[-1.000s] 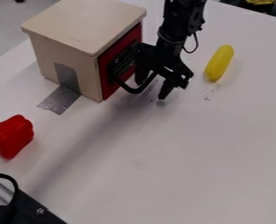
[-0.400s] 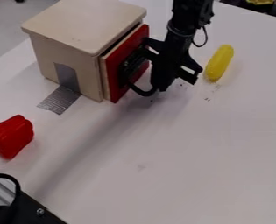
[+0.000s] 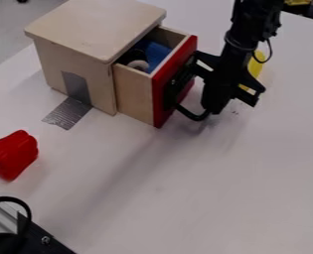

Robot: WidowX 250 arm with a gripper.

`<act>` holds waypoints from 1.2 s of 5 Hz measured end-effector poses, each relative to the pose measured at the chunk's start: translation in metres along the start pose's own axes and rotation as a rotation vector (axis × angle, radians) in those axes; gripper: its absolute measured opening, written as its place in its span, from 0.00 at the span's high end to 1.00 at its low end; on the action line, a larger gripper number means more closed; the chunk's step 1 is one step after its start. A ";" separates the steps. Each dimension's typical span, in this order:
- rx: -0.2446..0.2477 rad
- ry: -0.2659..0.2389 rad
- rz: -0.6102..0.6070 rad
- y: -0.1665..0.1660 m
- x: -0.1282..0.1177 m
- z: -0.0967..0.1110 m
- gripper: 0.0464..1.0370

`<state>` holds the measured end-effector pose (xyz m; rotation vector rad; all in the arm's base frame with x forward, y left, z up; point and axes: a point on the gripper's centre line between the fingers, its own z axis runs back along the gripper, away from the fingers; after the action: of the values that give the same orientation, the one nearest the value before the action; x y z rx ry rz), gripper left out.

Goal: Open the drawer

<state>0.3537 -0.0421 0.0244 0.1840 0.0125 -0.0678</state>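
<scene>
Evidently, in the camera view, the drawer (image 3: 133, 93) juts from the wooden box (image 3: 96, 30), with a blue item (image 3: 159, 52) inside. The gripper (image 3: 214, 103) is at its black handle (image 3: 193, 115), closed on it. The arm (image 3: 246, 37) partly blocks a yellow object (image 3: 256, 67); a red pepper (image 3: 14, 154) lies well apart.

Peering down at a slant from above the table (image 3: 218, 188), facing across towards the far edge at one o'clock! Set fairly near, catching the wooden cabinet (image 3: 96, 25) at eleven, plus floor (image 3: 19, 25) beyond at ten.
</scene>
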 end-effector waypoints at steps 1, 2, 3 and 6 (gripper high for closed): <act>-0.010 0.003 -0.003 -0.008 0.000 0.002 0.93; -0.010 0.005 -0.003 -0.011 -0.001 0.003 0.93; -0.012 0.010 -0.010 -0.014 -0.002 0.004 0.93; -0.021 -0.020 -0.029 -0.022 -0.001 0.033 0.36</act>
<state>0.3514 -0.0694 0.0524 0.1624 -0.0044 -0.0980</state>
